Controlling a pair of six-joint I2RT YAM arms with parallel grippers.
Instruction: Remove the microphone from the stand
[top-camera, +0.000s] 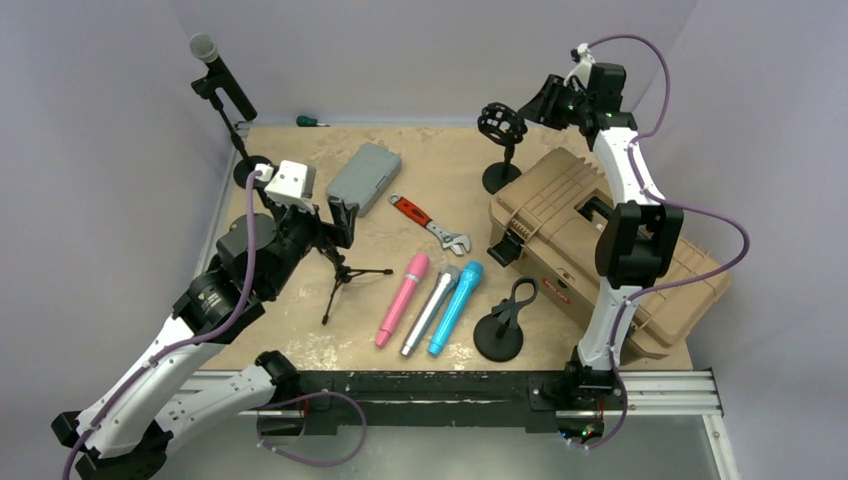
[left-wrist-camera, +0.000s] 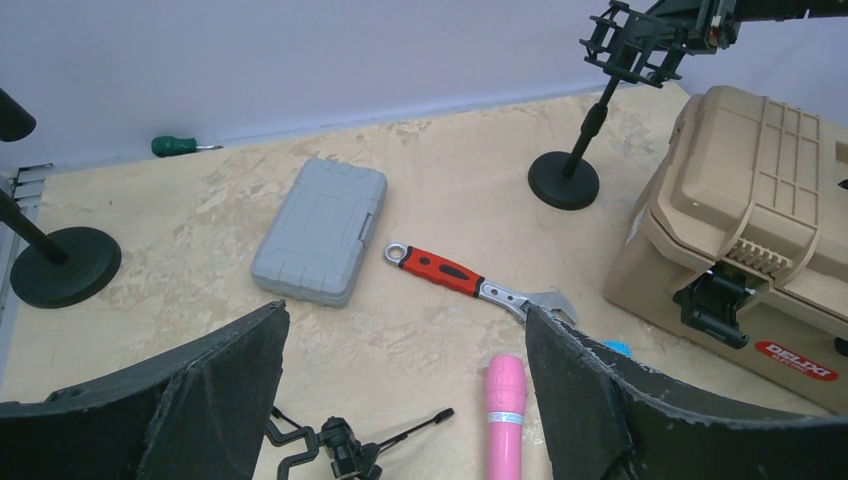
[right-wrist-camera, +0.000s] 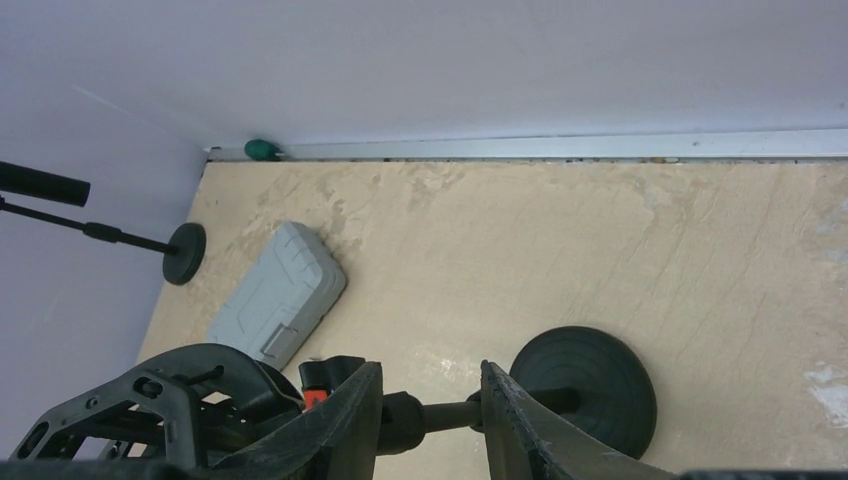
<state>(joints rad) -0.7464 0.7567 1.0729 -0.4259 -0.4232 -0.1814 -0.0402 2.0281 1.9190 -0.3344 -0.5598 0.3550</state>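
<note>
A black microphone (top-camera: 222, 75) with a grey head sits tilted in the clip of a tall stand (top-camera: 250, 170) at the far left corner. Its tail (right-wrist-camera: 45, 183) shows in the right wrist view. My left gripper (top-camera: 340, 215) hangs open over the table's left middle, above a small tripod (left-wrist-camera: 335, 445) and a pink microphone (left-wrist-camera: 505, 410), far from the stand. My right gripper (right-wrist-camera: 428, 367) is at the empty shock-mount stand (top-camera: 500, 125) at the back. Its fingers are narrowly apart with that stand's pole (right-wrist-camera: 455, 413) crossing behind the gap; a grip does not show.
Pink (top-camera: 403, 298), silver (top-camera: 430, 310) and blue (top-camera: 456, 305) microphones lie at the front centre beside a low clip stand (top-camera: 500, 330). A tan case (top-camera: 590, 250) fills the right. A grey box (top-camera: 363, 178), a red wrench (top-camera: 430, 225) and a green screwdriver (top-camera: 310, 121) lie further back.
</note>
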